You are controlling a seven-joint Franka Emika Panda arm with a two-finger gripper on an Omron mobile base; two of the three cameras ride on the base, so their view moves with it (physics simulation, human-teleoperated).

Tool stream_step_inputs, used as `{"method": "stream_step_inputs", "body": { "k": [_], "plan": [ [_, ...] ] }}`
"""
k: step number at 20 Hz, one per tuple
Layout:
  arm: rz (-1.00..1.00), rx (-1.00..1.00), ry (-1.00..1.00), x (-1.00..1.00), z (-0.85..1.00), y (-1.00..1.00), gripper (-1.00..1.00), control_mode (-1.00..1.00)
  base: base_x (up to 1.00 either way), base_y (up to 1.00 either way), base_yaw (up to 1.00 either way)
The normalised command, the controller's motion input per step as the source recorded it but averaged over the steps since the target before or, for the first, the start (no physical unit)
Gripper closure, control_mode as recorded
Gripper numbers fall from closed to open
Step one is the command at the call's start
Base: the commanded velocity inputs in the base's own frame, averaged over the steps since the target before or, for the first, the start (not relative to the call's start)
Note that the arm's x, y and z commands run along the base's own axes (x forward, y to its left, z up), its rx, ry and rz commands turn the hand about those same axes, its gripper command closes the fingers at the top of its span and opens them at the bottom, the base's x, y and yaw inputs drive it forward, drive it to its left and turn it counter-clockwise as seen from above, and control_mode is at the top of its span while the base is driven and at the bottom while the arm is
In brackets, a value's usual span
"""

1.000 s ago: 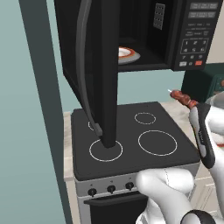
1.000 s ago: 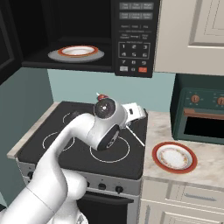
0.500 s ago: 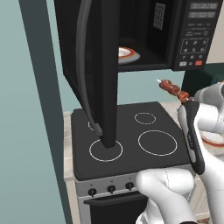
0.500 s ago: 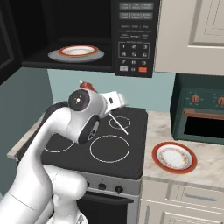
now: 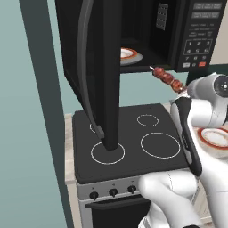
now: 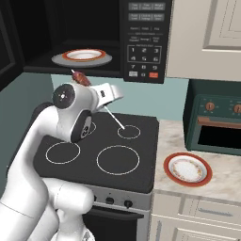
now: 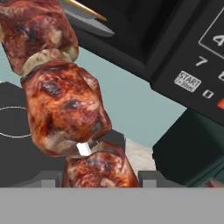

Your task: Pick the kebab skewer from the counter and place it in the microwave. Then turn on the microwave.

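My gripper (image 7: 97, 177) is shut on the kebab skewer (image 7: 65, 105), whose reddish-brown meat chunks rise between the two fingertips. The skewer (image 5: 168, 79) hangs in the air above the stovetop, its tip pointing at the lower front edge of the open microwave (image 5: 196, 35). From the right, the meat end (image 6: 80, 77) sits just below the cavity and the pale stick (image 6: 115, 120) slants down toward the burners. The microwave (image 6: 141, 37) holds a red-rimmed plate (image 6: 84, 55) on its turntable. The counter (image 6: 221, 179) lies to the right of the stove.
The microwave door (image 5: 107, 67) stands swung wide open on the left, over the black stovetop (image 6: 103, 150). A second red-rimmed plate (image 6: 187, 168) lies on the counter. A dark green toaster oven (image 6: 216, 122) stands behind it.
The arm has carried the skewer up and to the left, from beside the counter over the stovetop to just below the microwave opening. The grip has not changed.
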Motion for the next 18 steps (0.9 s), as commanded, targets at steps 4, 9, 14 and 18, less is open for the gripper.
{"method": "stream_step_inputs", "body": {
  "k": [4,9,14,18],
  "plan": [
    [0.0,-0.02,-0.07,0.19,0.39,0.32,1.0,-1.0,0.0,0.0,0.0],
    [0.0,-0.02,-0.01,0.23,0.34,0.28,1.0,-1.0,0.0,0.0,0.0],
    [0.01,0.0,0.01,0.25,0.39,0.19,1.0,-1.0,0.0,0.0,0.0],
    [0.03,0.0,0.06,0.34,0.31,0.1,1.0,-1.0,0.0,0.0,0.0]
  ]
}}
